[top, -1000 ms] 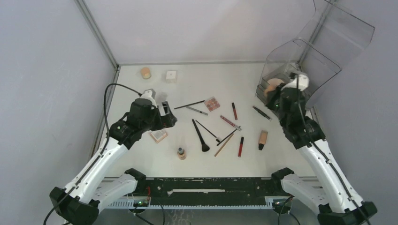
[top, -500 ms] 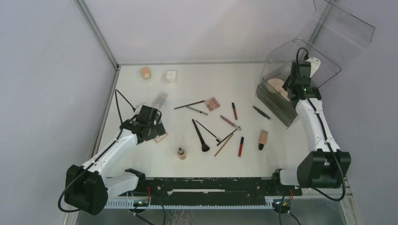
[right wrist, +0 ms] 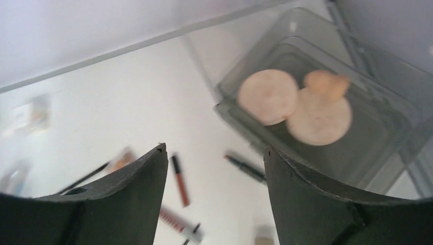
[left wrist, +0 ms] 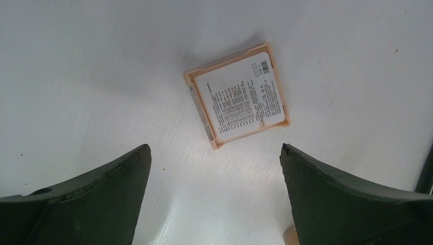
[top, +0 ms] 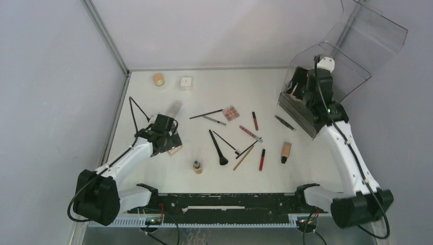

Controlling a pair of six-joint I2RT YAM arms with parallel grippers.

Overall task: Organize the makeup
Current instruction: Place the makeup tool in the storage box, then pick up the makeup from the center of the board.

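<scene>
Organizer (top: pixel 352 56) sits far right on bench (top: pixel 265 92) as the drop spot. Right hand (right wrist: pixel 215 149) hovers over its tray, spread, empty; two compacts (right wrist: pixel 268 97) plus a blurred beige lump lie inside. Left hand (left wrist: pixel 214 148) is spread above one label-up palette (left wrist: pixel 237 99), probably lined up to grab. Loose mid-bench: two tan bottles (top: pixel 286 152), three red tubes (top: pixel 262 159).

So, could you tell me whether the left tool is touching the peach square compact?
Apart. The left wrist view shows the left tool open, with bare white table visible between it and the peach square compact on both sides.
</scene>
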